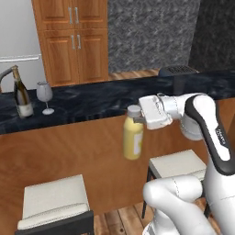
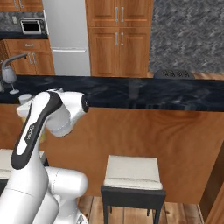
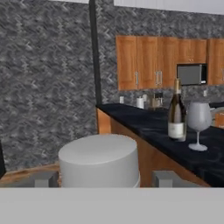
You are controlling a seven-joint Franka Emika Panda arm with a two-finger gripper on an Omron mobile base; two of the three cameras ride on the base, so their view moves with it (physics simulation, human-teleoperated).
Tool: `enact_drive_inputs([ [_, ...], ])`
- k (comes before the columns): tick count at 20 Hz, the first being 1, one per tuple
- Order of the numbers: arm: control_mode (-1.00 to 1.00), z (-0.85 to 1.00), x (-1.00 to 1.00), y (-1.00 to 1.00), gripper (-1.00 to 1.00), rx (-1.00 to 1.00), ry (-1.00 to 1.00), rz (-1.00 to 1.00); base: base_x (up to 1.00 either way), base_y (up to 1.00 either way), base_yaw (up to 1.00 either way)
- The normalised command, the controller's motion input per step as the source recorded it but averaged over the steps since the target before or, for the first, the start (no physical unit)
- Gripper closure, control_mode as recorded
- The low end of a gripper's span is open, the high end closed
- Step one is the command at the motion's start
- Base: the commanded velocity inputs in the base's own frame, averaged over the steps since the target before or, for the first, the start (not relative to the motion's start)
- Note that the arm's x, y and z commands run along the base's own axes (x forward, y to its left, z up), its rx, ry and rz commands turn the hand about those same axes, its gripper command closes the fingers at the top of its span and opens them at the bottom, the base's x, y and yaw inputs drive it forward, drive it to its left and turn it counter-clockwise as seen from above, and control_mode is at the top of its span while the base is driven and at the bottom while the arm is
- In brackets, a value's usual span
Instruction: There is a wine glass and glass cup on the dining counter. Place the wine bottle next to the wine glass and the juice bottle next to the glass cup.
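Your gripper (image 1: pixel 137 120) pinches the juice bottle (image 1: pixel 132 139) just under its white cap, carrying it upright in front of the dining counter's (image 1: pixel 105 98) wooden face. Farther left on the black top, the wine bottle (image 1: pixel 21 95) stands just beside the wine glass (image 1: pixel 45 96).

Base cams fwd, dining counter (image 1: pixel 92 98) shared
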Motion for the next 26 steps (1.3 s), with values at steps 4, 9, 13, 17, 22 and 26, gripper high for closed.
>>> enact_drive_inputs([
  [4, -1.00, 0.27, 0.20, -0.05, 1.00, 0.00, 0.11, -0.38, 0.00, 0.00, 0.00],
  [9, -1.00, 0.27, 0.11, -0.17, 1.00, 0.00, 0.30, -0.36, 0.00, 0.00, 0.00],
  [13, -1.00, 0.28, 0.09, -0.21, 1.00, 0.02, 0.31, -0.33, 0.00, 0.00, 0.00],
  [17, -1.00, 0.27, 0.00, -0.23, 1.00, 0.12, 0.18, -0.21, 0.00, 0.00, 0.00],
  [22, -1.00, 0.24, -0.08, -0.21, 1.00, 0.02, 0.02, -0.15, 0.00, 0.00, 0.00],
  [26, -1.00, 0.14, -0.03, -0.23, 1.00, 0.00, -0.01, -0.13, 0.00, 0.00, 0.00],
])
